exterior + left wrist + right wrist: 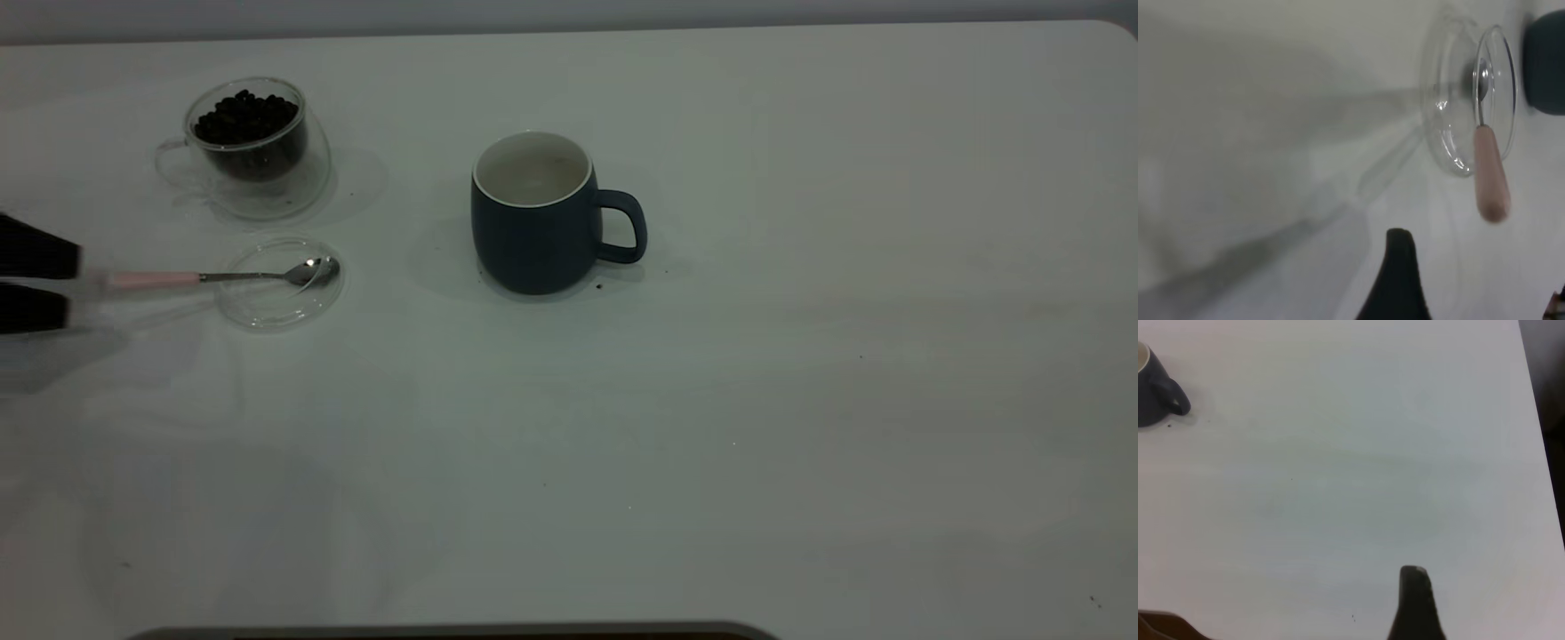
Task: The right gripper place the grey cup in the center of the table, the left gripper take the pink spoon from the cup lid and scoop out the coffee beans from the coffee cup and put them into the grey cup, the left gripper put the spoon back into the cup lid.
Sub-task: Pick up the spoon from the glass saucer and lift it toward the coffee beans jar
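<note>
Exterior view: the left claw [76,284] is seen at the left edge of the counter [711,444], with two dark fingers spread apart, one above and one below the end of the pink spoon's handle. Whether the fingers touch the handle cannot be told, as that part is blurred. In the left wrist view one dark fingertip [1399,267] is shown near the handle's end but apart from it, so the left claw is taken to be parted and not clamped.

The pink spoon [178,278] is laid nearly level, its handle pointing toward the left claw and its shiny bowl resting inside the cup lid [267,311]. The lid is set flat on the counter. In the left wrist view the metal neck is seen crossing the lid's rim, with the pink handle reaching out past it.

Behind the lid, the coffee cup [293,191] is stood upright, its clear handle turned to the left edge. Coffee beans [244,116] are heaped in it almost to the rim.

To the right of the lid, well apart from it, the grey cup [533,244] is placed upright near the middle of the counter, its handle turned to the right. A tiny dark speck is seen just beside its base.

In the right wrist view, one finger of the right claw [1417,600] is shown over bare counter, far from the grey cup; its spread cannot be told.
</note>
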`<state>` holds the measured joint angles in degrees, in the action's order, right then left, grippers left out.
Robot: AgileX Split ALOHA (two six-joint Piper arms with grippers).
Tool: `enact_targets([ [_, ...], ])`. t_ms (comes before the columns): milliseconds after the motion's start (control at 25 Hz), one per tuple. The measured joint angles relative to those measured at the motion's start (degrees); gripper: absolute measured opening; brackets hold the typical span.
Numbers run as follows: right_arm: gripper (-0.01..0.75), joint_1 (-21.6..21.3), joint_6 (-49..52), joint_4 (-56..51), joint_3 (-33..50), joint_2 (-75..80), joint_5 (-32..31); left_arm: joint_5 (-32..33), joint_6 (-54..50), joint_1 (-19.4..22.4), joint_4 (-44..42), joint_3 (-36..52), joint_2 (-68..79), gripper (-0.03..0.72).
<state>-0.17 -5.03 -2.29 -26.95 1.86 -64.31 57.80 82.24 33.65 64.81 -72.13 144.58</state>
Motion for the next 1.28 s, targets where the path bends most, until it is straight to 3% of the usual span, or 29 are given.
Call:
enact_targets([
  [400, 0.588, 0.0, 0.0, 0.0, 0.0, -0.23, 0.0, 0.46, -3.02, -6.28, 1.01, -4.25, 3.66, 0.709],
  [640, 0.588, 0.0, 0.0, 0.0, 0.0, -0.23, 0.0, 0.76, -3.09, -7.43, 3.34, -4.43, 4.06, 0.686],
  [960, 0.588, 0.0, 0.0, 0.0, 0.0, -0.23, 0.0, 3.05, -3.45, -7.43, 4.81, -4.43, 4.06, 0.498],
  [1280, 0.588, 0.0, 0.0, 0.0, 0.0, -0.23, -0.04, 3.1, -4.29, -7.43, 4.94, -4.43, 4.06, 0.39],
])
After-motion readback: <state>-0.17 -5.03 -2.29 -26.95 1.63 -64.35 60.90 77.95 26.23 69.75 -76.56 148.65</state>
